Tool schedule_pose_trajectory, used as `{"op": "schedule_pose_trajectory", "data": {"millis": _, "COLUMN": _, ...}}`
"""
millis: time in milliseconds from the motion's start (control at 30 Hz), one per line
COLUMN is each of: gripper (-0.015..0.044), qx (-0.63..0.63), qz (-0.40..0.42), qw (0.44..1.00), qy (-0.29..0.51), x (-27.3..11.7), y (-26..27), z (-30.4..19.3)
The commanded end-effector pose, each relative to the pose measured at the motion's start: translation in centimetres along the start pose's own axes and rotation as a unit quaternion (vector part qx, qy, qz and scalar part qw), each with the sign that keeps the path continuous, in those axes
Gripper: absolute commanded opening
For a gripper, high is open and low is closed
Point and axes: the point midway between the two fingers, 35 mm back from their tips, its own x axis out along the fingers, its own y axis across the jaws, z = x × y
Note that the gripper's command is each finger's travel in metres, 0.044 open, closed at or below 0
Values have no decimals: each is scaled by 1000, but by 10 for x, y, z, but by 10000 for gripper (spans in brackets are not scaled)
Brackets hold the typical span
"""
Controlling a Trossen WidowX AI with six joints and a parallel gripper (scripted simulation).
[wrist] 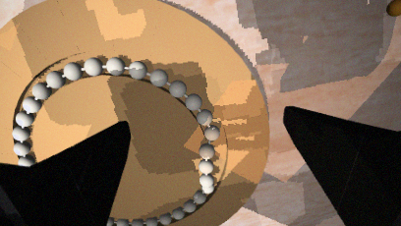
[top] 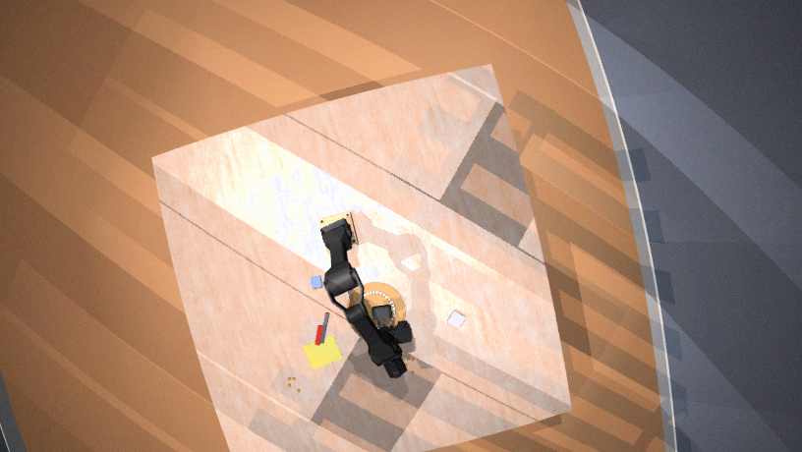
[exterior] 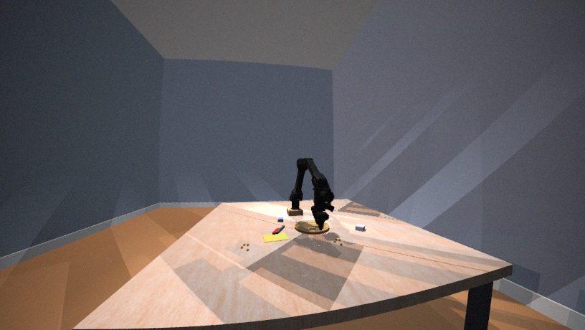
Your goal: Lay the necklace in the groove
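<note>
The round tan bead board (top: 387, 287) (exterior: 302, 230) (wrist: 231, 64) lies flat on the table. The pearl necklace (top: 375, 292) (wrist: 115, 66) lies on it as a loop. In the wrist view its top and left beads follow the curved groove. On the right, several beads run inward of the groove's arc, with a slight kink and closely bunched beads at the lower right. The lower left part is hidden by a finger. My gripper (exterior: 320, 227) (wrist: 207, 121) is wide open and empty, low over the board, one finger inside the loop and the other beyond the board's right rim.
A yellow sheet (top: 322, 352) (exterior: 275, 237) and a red and grey pen-like item (top: 318, 335) lie left of the board. A blue block (top: 315, 281) is near the arm. A white block (top: 456, 318) (exterior: 360, 227) is at right. Small amber beads (top: 299, 390) (wrist: 395, 7) lie in two groups.
</note>
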Motion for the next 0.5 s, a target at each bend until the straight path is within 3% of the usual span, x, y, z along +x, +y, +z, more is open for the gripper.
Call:
{"op": "schedule_pose_trajectory", "data": {"millis": 0, "gripper": 440, "qx": 2, "qz": 1, "qw": 1000, "qy": 0, "x": 0, "y": 0, "z": 0}}
{"op": "schedule_pose_trajectory", "data": {"millis": 233, "gripper": 440, "qx": 2, "qz": 1, "qw": 1000, "qy": 0, "x": 0, "y": 0, "z": 0}}
{"op": "schedule_pose_trajectory", "data": {"millis": 467, "gripper": 256, "qx": 115, "qz": 1, "qw": 993, "qy": 1, "x": -31, "y": 1, "z": -23}}
